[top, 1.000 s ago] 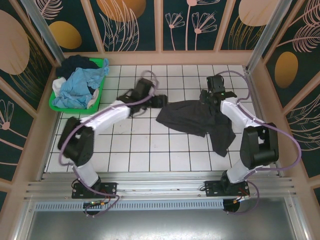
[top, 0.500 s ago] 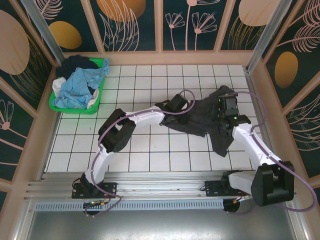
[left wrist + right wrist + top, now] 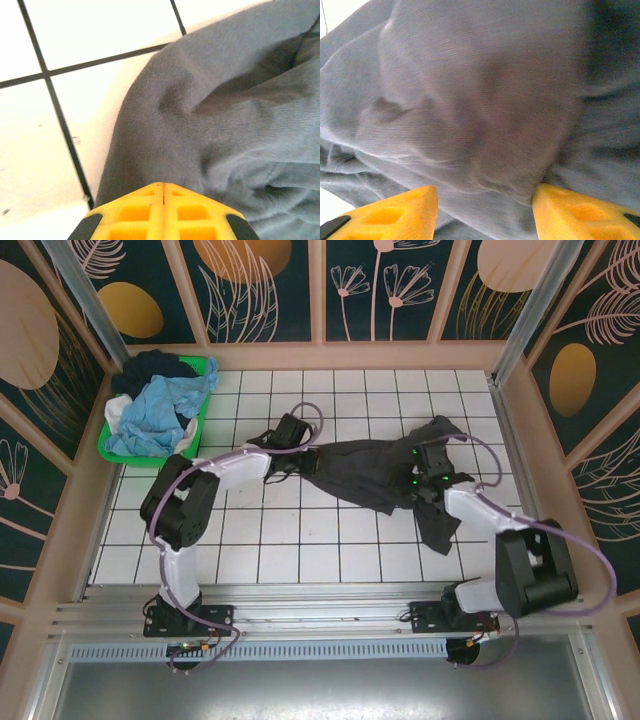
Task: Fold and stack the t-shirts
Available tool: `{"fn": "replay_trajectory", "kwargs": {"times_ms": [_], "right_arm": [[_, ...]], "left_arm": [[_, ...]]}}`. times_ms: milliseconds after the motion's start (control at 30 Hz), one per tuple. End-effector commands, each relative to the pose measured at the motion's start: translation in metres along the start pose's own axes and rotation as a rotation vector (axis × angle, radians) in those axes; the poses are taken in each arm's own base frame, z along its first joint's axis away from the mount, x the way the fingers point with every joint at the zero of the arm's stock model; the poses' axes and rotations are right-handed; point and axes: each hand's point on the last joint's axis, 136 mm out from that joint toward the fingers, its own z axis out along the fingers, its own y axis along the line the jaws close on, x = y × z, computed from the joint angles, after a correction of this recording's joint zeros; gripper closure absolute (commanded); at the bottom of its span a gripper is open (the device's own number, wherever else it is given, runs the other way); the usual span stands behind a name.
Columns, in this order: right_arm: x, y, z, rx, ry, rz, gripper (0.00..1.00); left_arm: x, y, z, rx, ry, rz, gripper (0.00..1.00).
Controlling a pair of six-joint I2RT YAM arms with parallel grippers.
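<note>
T-shirt (image 3: pixel 480 100) bulges between right gripper's (image 3: pixel 485 210) parted fingers (image 3: pixel 395 212).

I note the charcoal-grey t-shirt (image 3: pixel 385 472) lying unfolded and rumpled on the tiled table (image 3: pixel 300 530), stretched left to right across the middle, with one part trailing toward the near right. The light blue t-shirt (image 3: pixel 150 415), dark navy t-shirt (image 3: pixel 160 367) and white t-shirt (image 3: pixel 116 410) are heaped, crumpled, in the green basket (image 3: pixel 104 448) at the far left corner.

A charcoal-grey t-shirt (image 3: pixel 470 100) bulges between spread fingers (image 3: pixel 395 212) of the right claw (image 3: pixel 484 195).
</note>
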Motion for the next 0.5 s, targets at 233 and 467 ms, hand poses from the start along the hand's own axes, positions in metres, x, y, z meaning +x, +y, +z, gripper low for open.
{"fn": "replay_trajectory", "kwargs": {"times_ms": [233, 467], "right_arm": [[-0.006, 0.009, 0.007, 0.145, -0.017, -0.055, 0.48], [-0.005, -0.031, -0.023, 0.2, -0.105, 0.01, 0.46]], "left_arm": [[0.007, 0.005, -0.047, -0.049, -0.068, 0.002, 0.79], [-0.006, -0.005, -0.071, -0.013, -0.124, 0.014, 0.56]]}}
